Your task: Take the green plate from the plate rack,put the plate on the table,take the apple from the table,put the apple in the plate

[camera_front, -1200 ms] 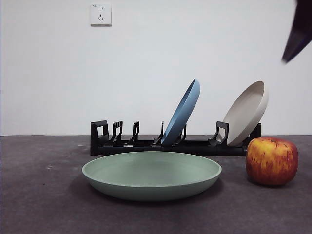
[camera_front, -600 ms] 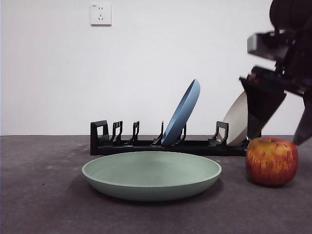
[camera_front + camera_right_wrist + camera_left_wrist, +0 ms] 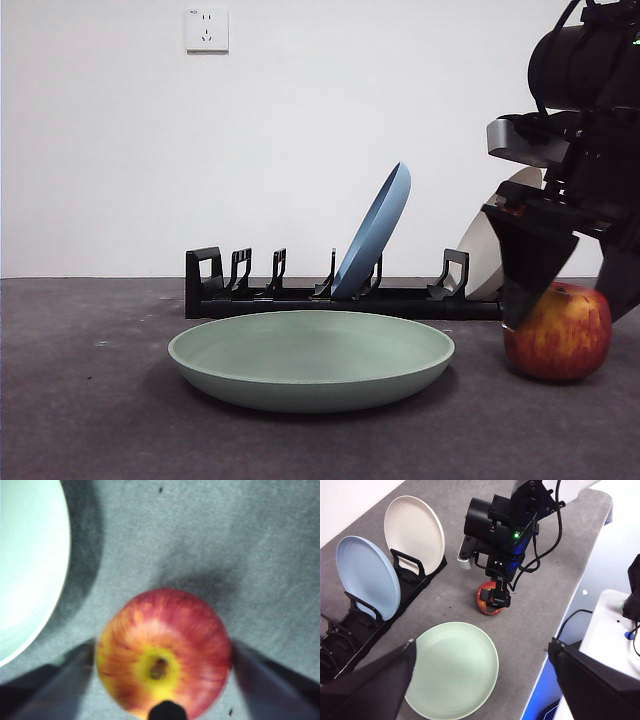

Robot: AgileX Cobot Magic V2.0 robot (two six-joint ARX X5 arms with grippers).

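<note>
Now the right gripper [image 3: 565, 300] straddles the apple [image 3: 558, 335] on the table [image 3: 100, 420], jaws spread wide on either side, gripping nothing yet; the green plate [image 3: 311, 358] lies flat nearby, ready to receive it.

Three plates are in view: one green plate [image 3: 311, 359] flat on the surface [image 3: 90, 420], and a blue plate [image 3: 374, 230] and a beige plate [image 3: 415, 532] standing in the one plate rack [image 3: 300, 290]. There is one apple [image 3: 565, 335], beside the green plate. One wall socket [image 3: 206, 29] sits above the rack.
</note>
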